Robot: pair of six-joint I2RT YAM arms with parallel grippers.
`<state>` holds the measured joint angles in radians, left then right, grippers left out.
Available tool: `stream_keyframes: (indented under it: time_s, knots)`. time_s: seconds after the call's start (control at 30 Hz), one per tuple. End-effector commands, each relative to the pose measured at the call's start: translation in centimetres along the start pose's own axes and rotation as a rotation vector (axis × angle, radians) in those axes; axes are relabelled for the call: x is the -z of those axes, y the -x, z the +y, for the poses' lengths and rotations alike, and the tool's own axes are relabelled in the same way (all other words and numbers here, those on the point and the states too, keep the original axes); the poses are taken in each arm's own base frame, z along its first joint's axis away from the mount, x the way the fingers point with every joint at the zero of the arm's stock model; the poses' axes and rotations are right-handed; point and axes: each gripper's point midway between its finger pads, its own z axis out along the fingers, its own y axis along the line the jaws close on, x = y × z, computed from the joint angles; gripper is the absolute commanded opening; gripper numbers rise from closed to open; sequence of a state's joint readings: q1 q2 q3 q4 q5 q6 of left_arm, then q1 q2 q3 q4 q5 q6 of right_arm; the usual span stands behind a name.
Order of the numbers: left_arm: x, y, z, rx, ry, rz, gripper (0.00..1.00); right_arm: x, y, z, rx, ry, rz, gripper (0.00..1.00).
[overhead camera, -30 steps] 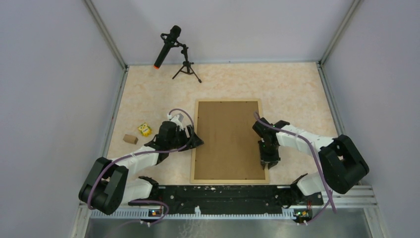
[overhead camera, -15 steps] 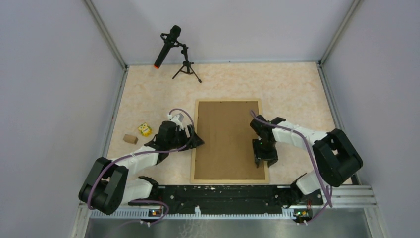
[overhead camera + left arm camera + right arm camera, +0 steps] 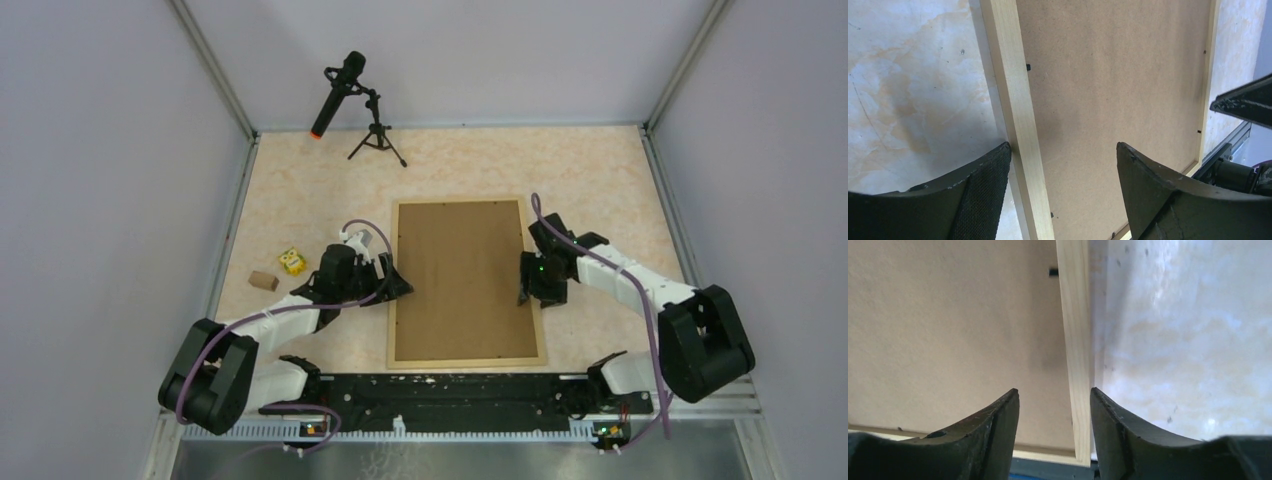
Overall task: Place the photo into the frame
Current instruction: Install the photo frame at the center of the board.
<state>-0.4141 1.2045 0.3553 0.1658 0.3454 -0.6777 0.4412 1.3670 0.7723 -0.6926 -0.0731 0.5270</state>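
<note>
The frame (image 3: 1013, 100) lies flat in the middle of the table (image 3: 300, 190), back side up, with the brown backing board (image 3: 462, 280) filling it. The right gripper (image 3: 1054, 392) has climbed from near the frame's near right corner to about halfway along the right rail, and its jaws, narrower a second ago, now stand apart with that rail between them. The left gripper (image 3: 1063, 155) stays where it was, spread wide astride the left rail. The frame itself has barely shifted.
</note>
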Motion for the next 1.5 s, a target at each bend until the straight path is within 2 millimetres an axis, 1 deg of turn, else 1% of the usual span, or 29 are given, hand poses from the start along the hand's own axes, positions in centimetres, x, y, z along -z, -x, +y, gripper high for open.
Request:
stream_keyframes:
  time_s: [0.0,0.03,0.1,0.2,0.23,0.4,0.53,0.97,1.17,1.27,1.47]
  knots:
    - [0.1,-1.4,1.0,0.020,0.041,0.047,0.81,2.7,-1.8,-1.0,0.002,-0.144,0.006,0.52]
    - [0.1,-1.3,1.0,0.021,0.042,0.042,0.81,3.2,-2.3,-1.4,0.007,-0.194,0.002,0.52]
    - [0.1,-1.2,1.1,0.021,0.044,0.036,0.81,3.5,-3.5,-1.5,0.014,-0.223,0.015,0.50]
    - [0.1,-1.2,1.0,0.014,0.039,0.030,0.80,3.1,-4.6,-2.3,0.006,-0.249,0.037,0.42]
    - [0.2,-1.2,1.0,0.013,0.038,0.030,0.80,2.9,-4.8,-2.5,0.006,-0.259,0.043,0.38]
    - [0.2,-1.2,1.1,0.005,0.035,0.023,0.80,2.4,-4.8,-2.4,0.011,-0.253,0.046,0.31]
    - [0.1,-1.2,1.0,0.005,0.028,0.023,0.80,1.9,-5.3,-3.0,0.021,-0.283,0.079,0.24]
    - [0.2,-1.2,1.0,0.003,0.024,0.018,0.80,0.3,-5.8,-2.9,0.023,-0.268,0.101,0.23]
    - [0.2,-1.2,1.0,0.003,0.024,0.017,0.80,-0.3,-6.6,-2.9,0.020,-0.257,0.126,0.23]
    - [0.2,-1.2,1.0,0.003,0.024,0.017,0.80,-0.6,-7.0,-2.5,0.020,-0.234,0.134,0.23]
    - [0.2,-1.2,1.1,0.003,0.026,0.018,0.80,-1.1,-7.0,-2.5,0.020,-0.241,0.138,0.23]
